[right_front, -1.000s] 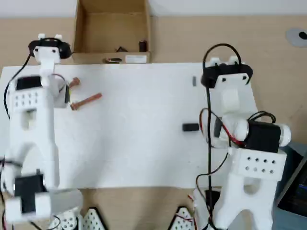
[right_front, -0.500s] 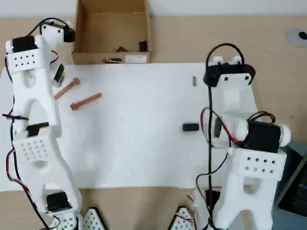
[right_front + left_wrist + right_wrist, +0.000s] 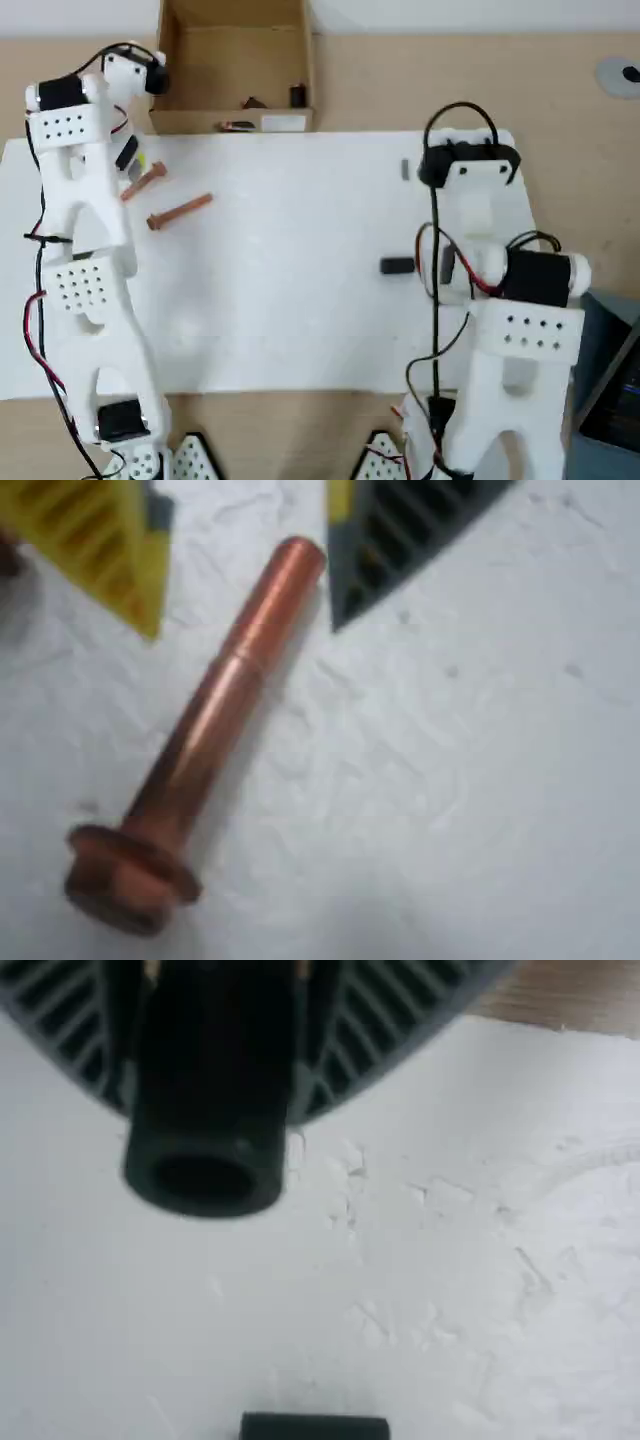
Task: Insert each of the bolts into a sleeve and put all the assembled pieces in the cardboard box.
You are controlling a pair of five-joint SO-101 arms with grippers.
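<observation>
A copper bolt (image 3: pixel 215 720) lies on the white mat, its shaft tip between the fingers of my open left gripper (image 3: pixel 243 625), untouched by either finger. In the high view this bolt (image 3: pixel 142 182) is beside the left gripper (image 3: pixel 128 160), and a second bolt (image 3: pixel 180 211) lies just to its right. My right gripper (image 3: pixel 210 1060) is shut on a black sleeve (image 3: pixel 205 1130), held just above the mat, and stands at the mat's right side (image 3: pixel 452 268). Another black sleeve (image 3: pixel 397 265) (image 3: pixel 313 1426) lies on the mat close by. The cardboard box (image 3: pixel 160 70) stands at the back.
A small grey piece (image 3: pixel 405 169) lies near the mat's back right. Small dark pieces (image 3: pixel 298 95) sit inside the box. The white mat (image 3: pixel 280 300) is bare across its middle and front. The left arm's body spans the mat's left edge.
The left arm has swung up from a folded pose and stretched out to the bolts, then shifted slightly right. The right arm has drawn back slightly toward the front.
</observation>
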